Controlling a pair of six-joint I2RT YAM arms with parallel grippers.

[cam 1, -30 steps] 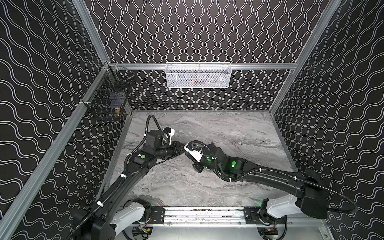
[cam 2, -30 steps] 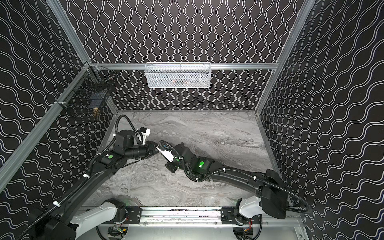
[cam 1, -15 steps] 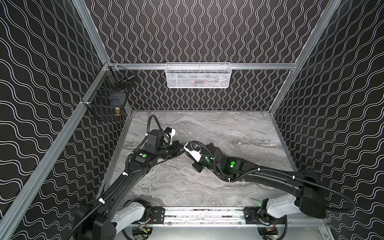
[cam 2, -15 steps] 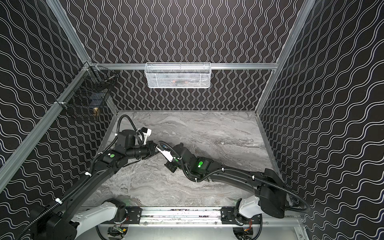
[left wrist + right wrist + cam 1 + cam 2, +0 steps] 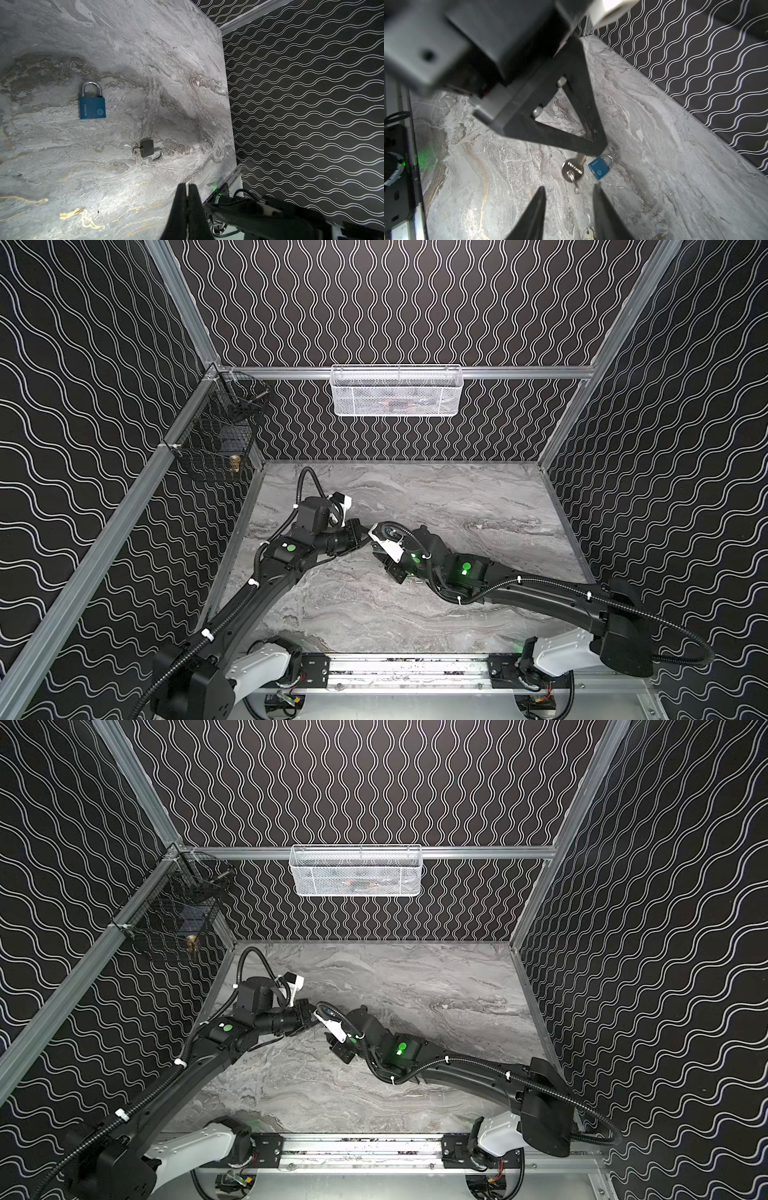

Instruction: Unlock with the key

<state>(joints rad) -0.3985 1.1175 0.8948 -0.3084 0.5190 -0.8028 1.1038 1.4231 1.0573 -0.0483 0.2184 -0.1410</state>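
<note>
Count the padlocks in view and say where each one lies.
2. The blue padlock lies flat on the marble table, shackle closed. The small black padlock lies apart from it, shackle open. More may be hidden; a brass item in the black wall basket is unclear.

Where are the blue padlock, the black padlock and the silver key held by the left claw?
blue padlock (image 5: 92, 109): left wrist view, centre of its blue body.
black padlock (image 5: 147, 148): left wrist view, centre of its dark body.
silver key (image 5: 574, 168): right wrist view, on its round head.
</note>
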